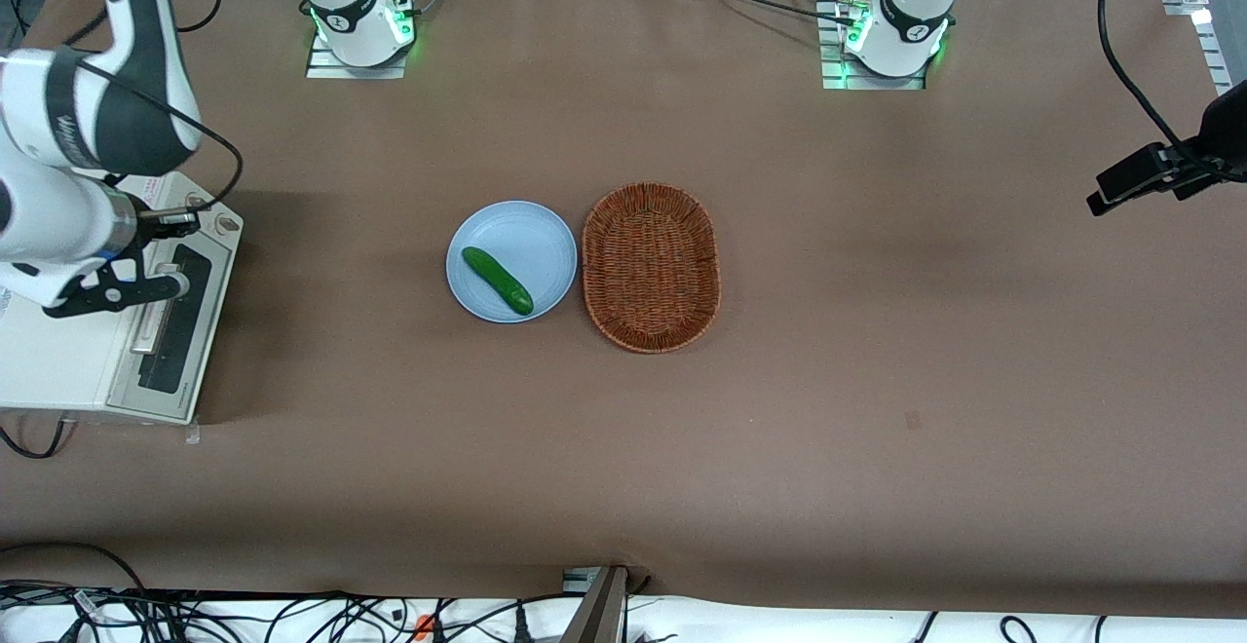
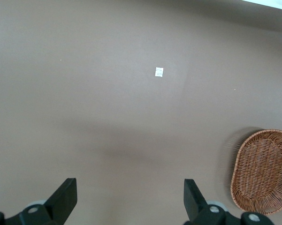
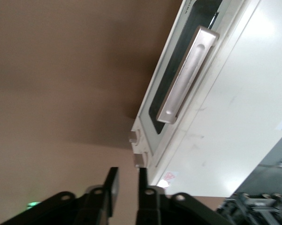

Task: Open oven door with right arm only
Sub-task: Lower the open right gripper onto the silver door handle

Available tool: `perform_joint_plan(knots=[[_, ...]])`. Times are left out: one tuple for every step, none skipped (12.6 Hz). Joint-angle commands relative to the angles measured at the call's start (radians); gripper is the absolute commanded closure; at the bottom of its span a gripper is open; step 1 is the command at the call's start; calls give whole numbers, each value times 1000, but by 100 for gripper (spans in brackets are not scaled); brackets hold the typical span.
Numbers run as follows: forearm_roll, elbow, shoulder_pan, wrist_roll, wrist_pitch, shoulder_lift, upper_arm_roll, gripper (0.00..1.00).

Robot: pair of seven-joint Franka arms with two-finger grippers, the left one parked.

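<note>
The cream toaster oven stands at the working arm's end of the table. The oven door looks closed and flush with the body, its dark glass window and long silver bar handle facing the table's middle. In the right wrist view the door and handle show beside the two knobs. The right arm reaches over the oven. Its gripper hovers above the handle's end nearest the knobs, not touching it. The fingers stand nearly together with a narrow gap, holding nothing.
A light blue plate with a green cucumber lies mid-table, beside a woven wicker basket, which also shows in the left wrist view. Cables run along the table's near edge. The parked arm's black gripper shows at its end of the table.
</note>
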Motion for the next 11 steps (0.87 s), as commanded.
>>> perform_joint_plan(knots=[[-91,6,29,36,29,56,1,100],[-109,6,29,44,52,78,-1,100],[-143,6,29,44,78,102,-1,100],[-178,6,27,44,105,128,-1,100],[-198,6,24,44,125,144,-2,100],[-214,6,23,44,133,154,-4,100],[-229,6,23,44,136,159,-4,100],[-240,6,20,44,141,168,-6,100],[-244,2,17,43,150,174,-6,100],[-244,2,11,35,150,179,-7,100],[-246,2,9,30,150,182,-9,100]])
